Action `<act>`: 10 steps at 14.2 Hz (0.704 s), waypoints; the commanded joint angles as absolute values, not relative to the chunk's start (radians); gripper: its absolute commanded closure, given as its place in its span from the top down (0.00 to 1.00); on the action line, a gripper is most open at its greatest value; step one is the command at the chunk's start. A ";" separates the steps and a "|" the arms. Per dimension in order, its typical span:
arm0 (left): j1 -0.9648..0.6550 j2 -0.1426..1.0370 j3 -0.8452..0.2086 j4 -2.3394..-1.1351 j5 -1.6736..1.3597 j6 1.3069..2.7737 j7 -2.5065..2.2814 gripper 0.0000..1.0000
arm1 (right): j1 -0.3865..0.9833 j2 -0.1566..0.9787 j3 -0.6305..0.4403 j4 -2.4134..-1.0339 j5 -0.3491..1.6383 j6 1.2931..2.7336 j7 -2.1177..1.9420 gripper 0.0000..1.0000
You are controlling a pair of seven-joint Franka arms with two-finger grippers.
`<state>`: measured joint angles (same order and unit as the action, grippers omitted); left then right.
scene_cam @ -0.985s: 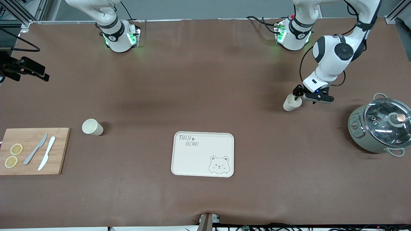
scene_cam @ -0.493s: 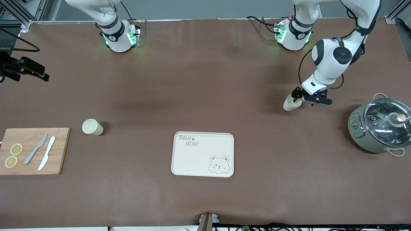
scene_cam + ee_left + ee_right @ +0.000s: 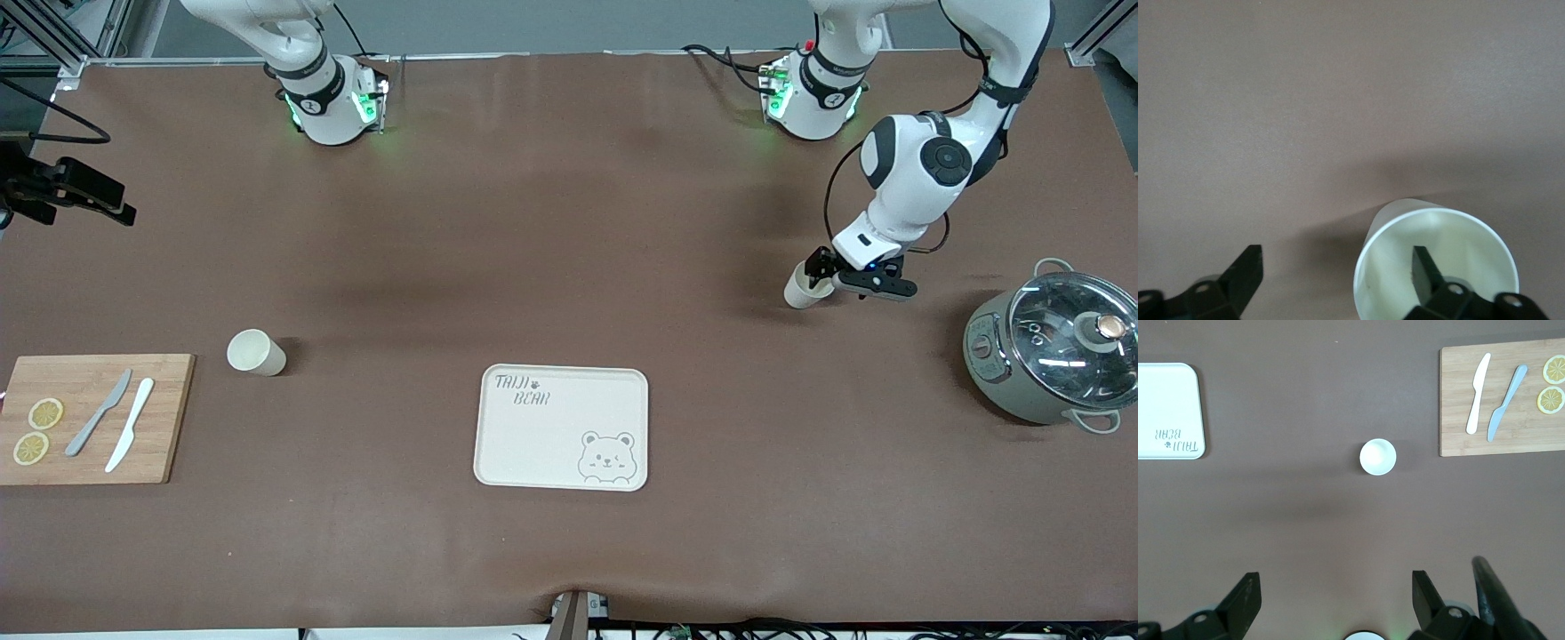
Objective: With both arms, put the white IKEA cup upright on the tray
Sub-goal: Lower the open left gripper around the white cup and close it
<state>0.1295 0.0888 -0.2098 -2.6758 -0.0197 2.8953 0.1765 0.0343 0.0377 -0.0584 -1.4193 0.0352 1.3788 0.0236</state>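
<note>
A white cup stands upright on the brown table near the left arm's end, farther from the front camera than the tray. My left gripper is open at its rim, with one finger inside the cup and the other outside, so the gripper straddles the wall. A second white cup stands beside the cutting board; it shows from above in the right wrist view. The cream bear tray is bare. My right gripper is open and empty, high over the table, at the edge of the front view.
A wooden cutting board with two knives and two lemon slices lies at the right arm's end. A grey pot with a glass lid stands at the left arm's end. My right gripper juts in over the table's edge.
My left gripper has shifted slightly toward the cup and settled over its rim. The cup, the tray and the right arm have not moved.
</note>
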 commanded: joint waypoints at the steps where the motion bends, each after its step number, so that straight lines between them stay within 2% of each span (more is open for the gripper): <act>1: 0.130 0.104 -0.216 -2.668 -0.011 2.910 0.172 0.22 | 0.021 0.046 -0.055 -1.407 0.049 1.364 0.014 1.00; 2: 0.130 0.106 -0.215 -2.668 -0.011 2.915 0.173 0.00 | 0.021 0.048 -0.055 -1.407 0.049 1.364 0.014 1.00; 10: 0.130 0.135 -0.241 -2.652 -0.014 2.948 0.138 0.00 | 0.023 0.048 -0.055 -1.407 0.049 1.365 0.014 1.00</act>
<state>0.1286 0.1274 -0.2246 -2.6643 -0.0197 2.9368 0.1639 0.0341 0.0404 -0.0591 -1.4196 0.0352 1.3762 0.0236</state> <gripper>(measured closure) 0.934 0.000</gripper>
